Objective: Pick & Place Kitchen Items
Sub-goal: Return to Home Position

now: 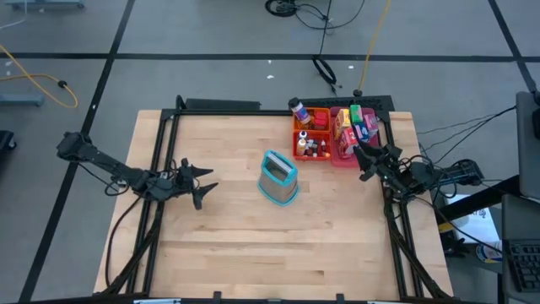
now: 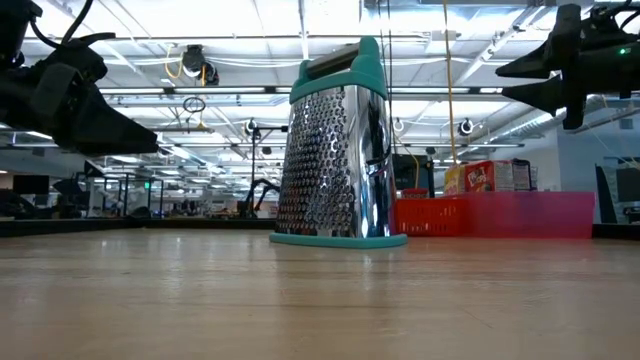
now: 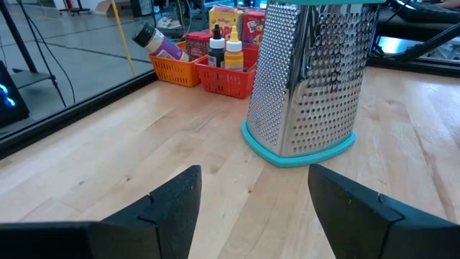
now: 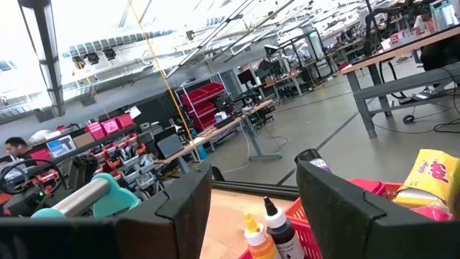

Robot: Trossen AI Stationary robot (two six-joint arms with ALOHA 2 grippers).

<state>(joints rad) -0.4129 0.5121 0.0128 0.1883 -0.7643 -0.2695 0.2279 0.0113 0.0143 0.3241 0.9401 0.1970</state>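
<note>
Left arm [image 1: 110,167] at mid-left of high view; left jaws apart, empty, raised off counter [image 1: 219,245], facing grater [image 1: 278,177] upright at centre

Right arm [image 1: 413,175] at right edge; right jaws apart, empty, high over lower rim of pink tray [image 1: 342,160]

Cereal boxes [image 1: 354,125] upright in pink tray, upper right; spice bottles [image 1: 314,146] in orange tray [image 1: 300,145] touching its left side – sorted by kind

Judgement: nothing carried, both arms clear of trays, so parking; grater left out, likely not part of set
</note>
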